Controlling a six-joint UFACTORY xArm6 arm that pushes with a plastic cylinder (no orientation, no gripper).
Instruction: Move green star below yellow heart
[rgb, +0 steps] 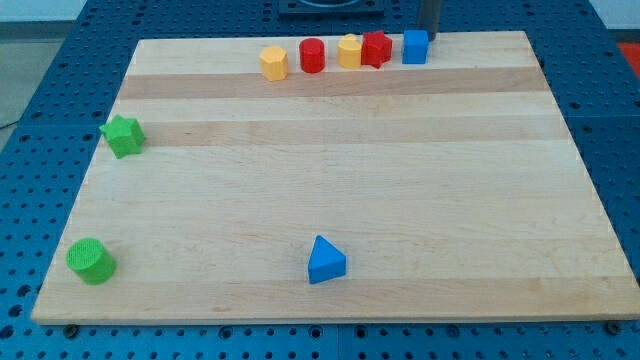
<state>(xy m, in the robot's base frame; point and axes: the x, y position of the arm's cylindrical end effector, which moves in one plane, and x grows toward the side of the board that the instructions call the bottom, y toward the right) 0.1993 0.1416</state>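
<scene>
Tip (436, 36) beside blue cube (415, 47), far from green star (123, 136) — no pincer fitted, state untellable. Approach star from its left — push gently rightward toward yellow heart (350, 51).

My tip (436, 38) sits at the board's top edge, just right of the blue cube (414, 47). The green star (123, 136) lies far off at the view's left, well apart from the yellow heart (350, 51)

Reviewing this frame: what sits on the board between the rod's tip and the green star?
In the camera view, my tip is at the top right by the blue cube; the green star is at the left edge. The line between crosses the top-row blocks' fronts, then bare wood.
</scene>
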